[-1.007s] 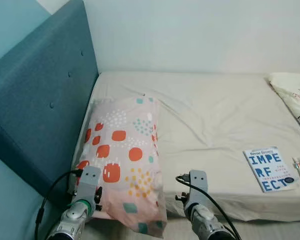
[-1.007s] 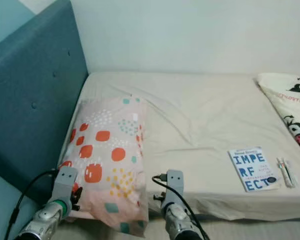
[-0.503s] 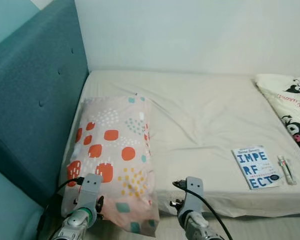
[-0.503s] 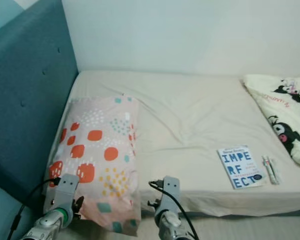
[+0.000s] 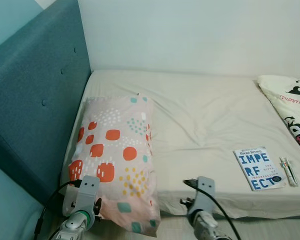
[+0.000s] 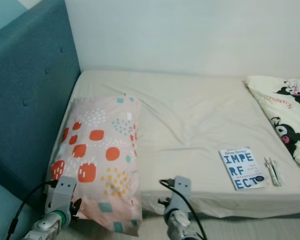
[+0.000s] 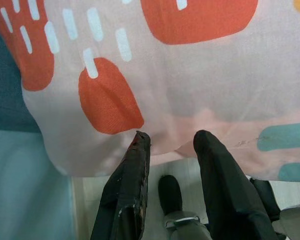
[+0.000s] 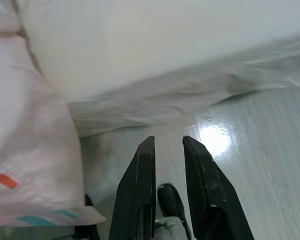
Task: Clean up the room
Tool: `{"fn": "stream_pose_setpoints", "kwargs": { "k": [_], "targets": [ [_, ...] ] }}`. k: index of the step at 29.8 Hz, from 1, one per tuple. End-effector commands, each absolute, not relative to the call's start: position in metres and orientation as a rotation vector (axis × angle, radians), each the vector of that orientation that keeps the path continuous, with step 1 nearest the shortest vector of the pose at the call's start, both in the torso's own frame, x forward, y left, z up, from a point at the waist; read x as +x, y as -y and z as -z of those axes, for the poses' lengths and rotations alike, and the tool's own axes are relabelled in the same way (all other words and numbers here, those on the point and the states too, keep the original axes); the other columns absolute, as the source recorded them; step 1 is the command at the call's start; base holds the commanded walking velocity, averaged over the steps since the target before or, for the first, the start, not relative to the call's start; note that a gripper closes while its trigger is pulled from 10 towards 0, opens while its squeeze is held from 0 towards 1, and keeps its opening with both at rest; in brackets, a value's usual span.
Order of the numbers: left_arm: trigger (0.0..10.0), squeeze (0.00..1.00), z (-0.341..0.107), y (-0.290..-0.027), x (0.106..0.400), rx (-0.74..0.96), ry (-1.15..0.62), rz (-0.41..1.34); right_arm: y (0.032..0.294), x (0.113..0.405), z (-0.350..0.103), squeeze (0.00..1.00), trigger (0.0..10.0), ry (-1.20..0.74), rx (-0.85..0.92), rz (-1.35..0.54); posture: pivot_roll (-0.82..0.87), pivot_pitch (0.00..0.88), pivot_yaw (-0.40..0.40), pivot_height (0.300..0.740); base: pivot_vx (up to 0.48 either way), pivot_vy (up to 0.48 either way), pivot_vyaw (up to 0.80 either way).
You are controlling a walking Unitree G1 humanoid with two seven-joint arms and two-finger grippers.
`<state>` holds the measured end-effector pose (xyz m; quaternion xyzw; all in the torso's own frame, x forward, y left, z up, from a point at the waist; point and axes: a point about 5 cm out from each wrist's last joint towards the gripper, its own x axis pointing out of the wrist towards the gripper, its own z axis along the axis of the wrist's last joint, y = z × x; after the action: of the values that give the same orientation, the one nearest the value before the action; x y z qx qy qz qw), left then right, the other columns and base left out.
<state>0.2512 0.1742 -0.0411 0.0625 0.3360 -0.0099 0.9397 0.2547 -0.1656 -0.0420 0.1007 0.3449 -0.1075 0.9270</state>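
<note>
Your left gripper (image 7: pixel 170 137) sits right at the overhanging near end of the patterned pillow (image 5: pixel 117 155), fingers slightly parted and empty, tips just above the fabric edge. The pillow's long axis runs away from you, along the headboard (image 5: pixel 35 105) side of the bed (image 5: pixel 200 120). Your right gripper (image 8: pixel 167 142), narrowly parted and empty, hangs over the floor beside the mattress edge, so the left arm is nearer the pillow. The book (image 5: pixel 259 168) lies well off to the right.
</note>
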Motion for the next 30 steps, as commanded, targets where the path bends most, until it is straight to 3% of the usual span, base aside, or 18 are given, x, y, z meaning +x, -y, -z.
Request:
{"fn": "stream_pose_setpoints", "kwargs": {
  "k": [1,9,21,30],
  "targets": [
    [10.0,0.0,0.042,-0.173,0.251,0.125,-0.693,0.023,0.164,0.249,0.046,0.0,10.0,-0.728,0.211,0.228,0.04,0.0,0.034,0.74,0.0,0.0,0.0],
    [10.0,0.0,0.041,-0.166,0.253,0.091,-0.681,0.028,0.149,0.25,0.046,0.0,10.0,-0.714,0.193,0.179,0.02,0.0,0.041,0.74,0.0,0.0,0.0],
    [10.0,0.0,0.041,-0.178,0.249,0.108,-0.668,0.001,0.148,0.251,0.045,0.0,10.0,-0.714,0.208,0.169,0.06,0.006,0.023,0.74,0.0,0.0,0.0],
    [10.0,0.0,0.041,-0.17,0.25,0.096,-0.659,0.006,0.152,0.253,0.044,0.0,10.0,-0.716,0.175,0.15,0.06,0.0,-0.007,0.74,0.0,0.0,0.0]
  ]
}}
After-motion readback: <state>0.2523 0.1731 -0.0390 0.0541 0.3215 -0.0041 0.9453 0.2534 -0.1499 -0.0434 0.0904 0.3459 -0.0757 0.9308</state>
